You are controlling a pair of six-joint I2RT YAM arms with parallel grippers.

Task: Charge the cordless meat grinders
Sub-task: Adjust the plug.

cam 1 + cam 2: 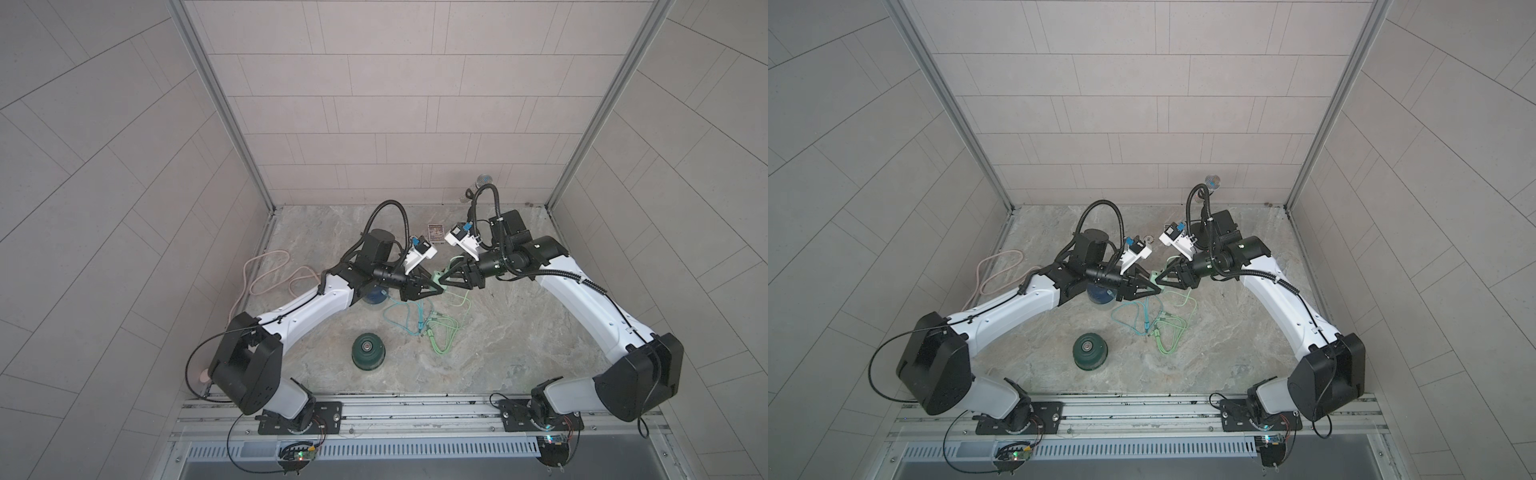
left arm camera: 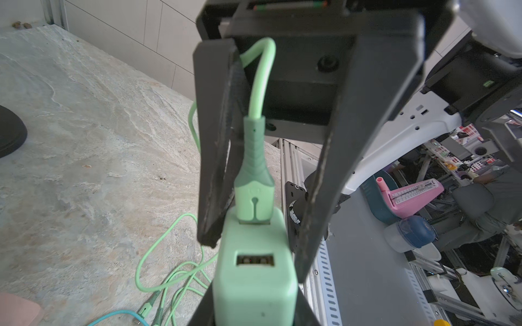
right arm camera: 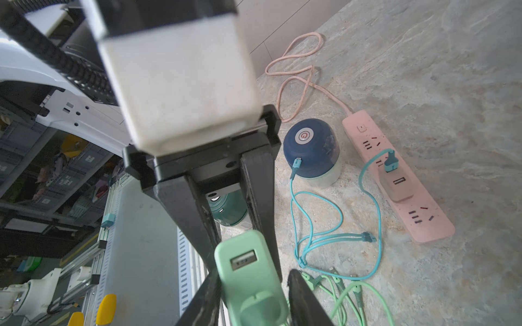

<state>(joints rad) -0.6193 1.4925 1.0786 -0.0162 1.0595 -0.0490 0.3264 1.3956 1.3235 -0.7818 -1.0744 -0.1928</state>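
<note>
Nearest, the dark green dome-shaped grinder (image 1: 368, 350) stands alone; beyond, the dark blue dome-shaped grinder (image 3: 310, 141) has a teal cable (image 3: 297, 163) plugged in. Farther, the left gripper (image 1: 435, 287) clamps a mint-green plastic plug adapter (image 2: 254, 282); the right gripper (image 1: 446, 281) flanks it, grip unclear.

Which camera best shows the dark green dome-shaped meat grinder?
Both top views: the dark green dome-shaped grinder stands whole, unobstructed. The right wrist view shows a sliver between the right end effector's fingers; the left wrist view misses it.
</note>
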